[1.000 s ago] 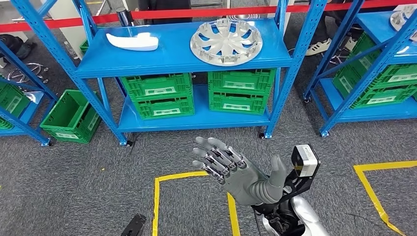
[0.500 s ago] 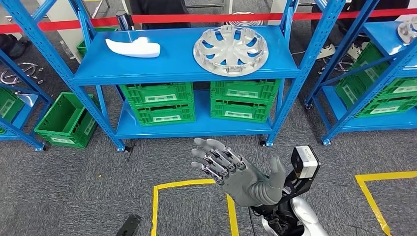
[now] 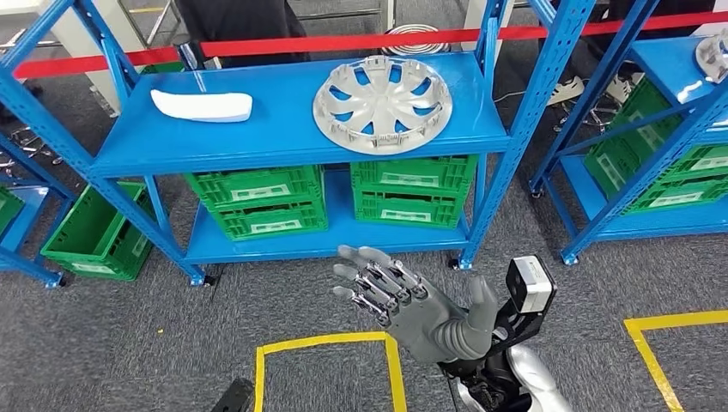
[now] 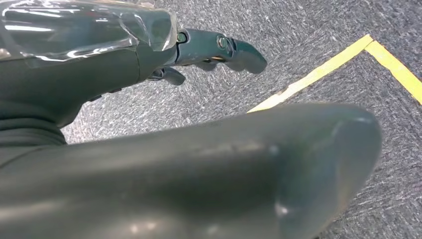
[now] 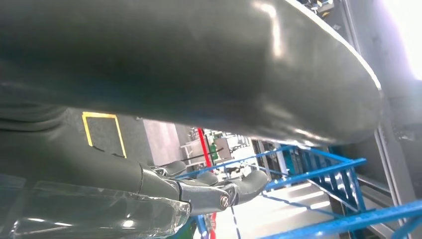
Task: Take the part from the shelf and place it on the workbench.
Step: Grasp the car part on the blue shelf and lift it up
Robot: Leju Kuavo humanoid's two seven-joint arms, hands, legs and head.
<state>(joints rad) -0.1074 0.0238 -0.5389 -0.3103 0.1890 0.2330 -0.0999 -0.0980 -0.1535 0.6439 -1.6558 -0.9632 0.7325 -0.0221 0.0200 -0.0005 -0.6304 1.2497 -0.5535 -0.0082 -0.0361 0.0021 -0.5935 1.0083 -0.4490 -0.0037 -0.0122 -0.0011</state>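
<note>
Since a second ago the whole head view has shifted: the blue shelf point(image 3: 292, 142) sits lower and larger in the picture, which reads as the camera moving closer, not the things moving. Relative to the camera, the right hand point(image 3: 403, 300) keeps the same raised pose, fingers spread apart and holding nothing, above the grey carpet in front of the rack.

On the top board of the shelf lie a silver wheel cover point(image 3: 382, 92) toward the right and a white moulded part point(image 3: 203, 105) toward the left, well apart from each other (the task sentence does not settle which one is meant). Neither is touched. Green crates point(image 3: 335, 196) fill the level below.

The left hand point(image 4: 149, 164) hangs over the carpet near a line of yellow floor tape point(image 4: 318, 74); its thumb and fingers look apart with nothing between them.

As a judgement, the task is at its very start: the approach is under way, while the reach, the grasp and the carry to the worktop are all left to do.
</note>
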